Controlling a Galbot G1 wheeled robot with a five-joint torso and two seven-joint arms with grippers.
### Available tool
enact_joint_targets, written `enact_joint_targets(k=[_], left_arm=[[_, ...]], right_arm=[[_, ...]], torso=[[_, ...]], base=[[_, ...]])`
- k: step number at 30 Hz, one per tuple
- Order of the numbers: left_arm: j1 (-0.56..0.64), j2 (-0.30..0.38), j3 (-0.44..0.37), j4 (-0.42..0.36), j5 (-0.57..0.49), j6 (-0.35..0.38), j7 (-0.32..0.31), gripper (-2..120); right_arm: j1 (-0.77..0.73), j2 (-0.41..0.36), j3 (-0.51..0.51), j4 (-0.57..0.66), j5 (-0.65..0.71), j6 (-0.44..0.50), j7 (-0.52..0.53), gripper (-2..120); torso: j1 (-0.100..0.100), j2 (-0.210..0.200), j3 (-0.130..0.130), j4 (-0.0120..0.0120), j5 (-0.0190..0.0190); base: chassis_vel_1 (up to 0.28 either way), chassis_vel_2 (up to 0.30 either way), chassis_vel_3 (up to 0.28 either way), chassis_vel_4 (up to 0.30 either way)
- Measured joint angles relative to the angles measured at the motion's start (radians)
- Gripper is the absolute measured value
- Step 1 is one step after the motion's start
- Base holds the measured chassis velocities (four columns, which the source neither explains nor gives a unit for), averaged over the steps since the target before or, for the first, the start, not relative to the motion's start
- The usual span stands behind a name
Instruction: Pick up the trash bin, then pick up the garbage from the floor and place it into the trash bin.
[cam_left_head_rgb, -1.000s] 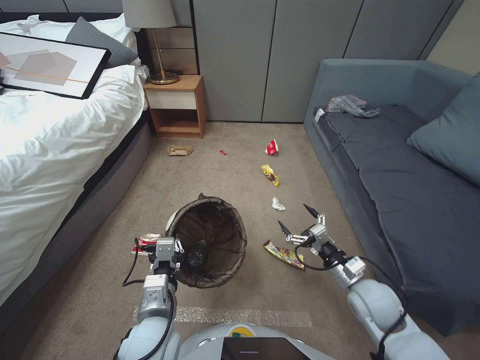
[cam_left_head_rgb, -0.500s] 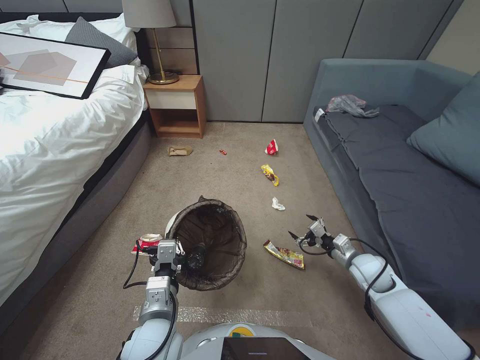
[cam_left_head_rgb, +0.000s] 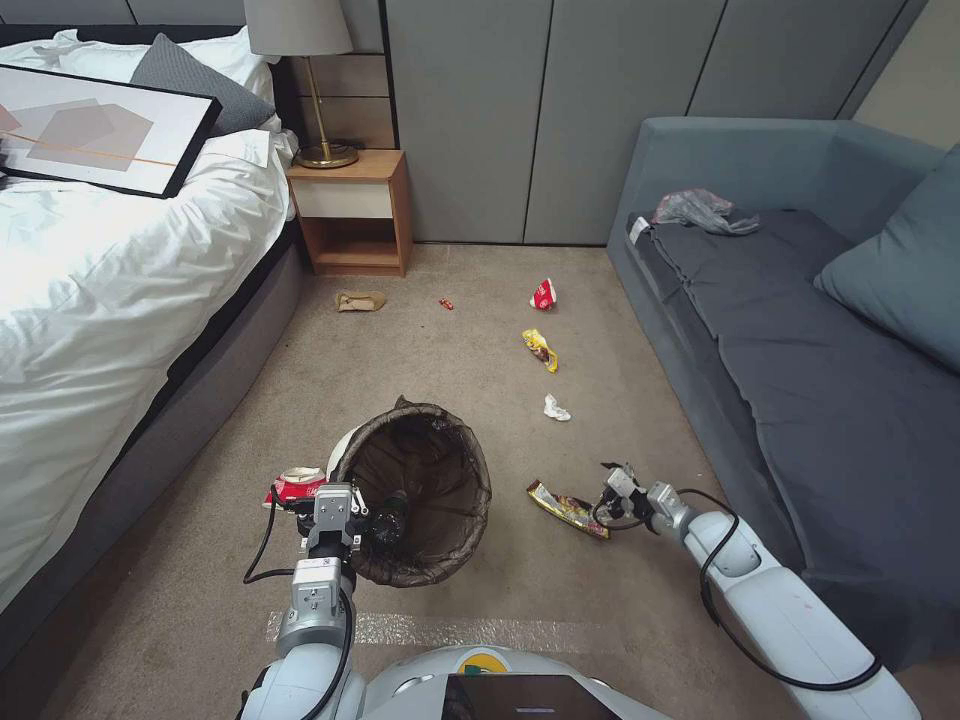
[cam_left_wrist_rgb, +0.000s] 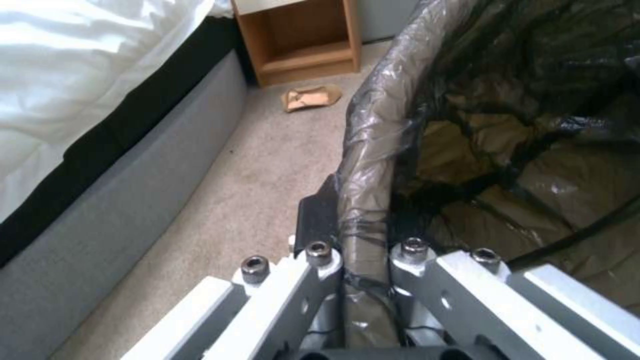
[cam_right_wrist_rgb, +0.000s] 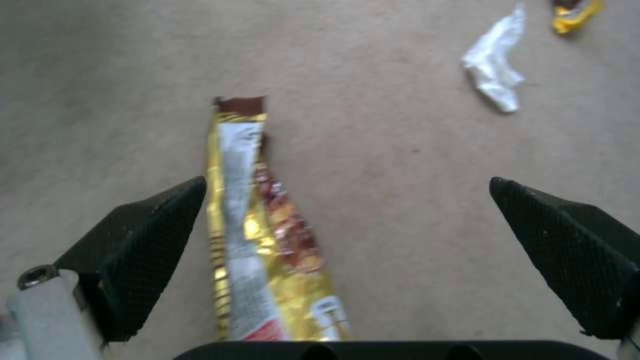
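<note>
At far left we see the bed, with the nightstand at its head. On the carpet before the nightstand lies a tan packet, and a tiny red scrap sits to the right of it. Nearer us, a crushed red-and-white cup rests beside our left gripper, which is clamped onto the left rim of the trash bin; its jaws pinch the dark bag folded over that edge. A bottle lies inside the bin. Further right, a red cup, a yellow wrapper and a white tissue trail along the floor. Closest is a long gold snack wrapper. Our right gripper hangs low over its end, jaws spread wide and holding nothing. The sofa closes the right side.
</note>
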Motion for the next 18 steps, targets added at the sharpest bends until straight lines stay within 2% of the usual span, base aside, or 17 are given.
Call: enact_joint_targets(k=[10,18], left_arm=[[-0.005,0.0,0.003,-0.001,0.001,-0.003,-0.001,0],[-0.008,0.0,0.007,0.0,0.001,-0.003,-0.002,0]], right_arm=[[-0.052,-0.003,0.037,0.033,-0.003,0.05,-0.09,100],[-0.043,-0.002,0.044,-0.019,-0.028,0.102,-0.125,100]], torso=[[0.0,0.0,0.0,0.0,-0.0001],[0.0,0.0,0.0,-0.0002,0.0002]], base=[[0.0,0.0,0.0,0.0],[0.0,0.0,0.0,0.0]])
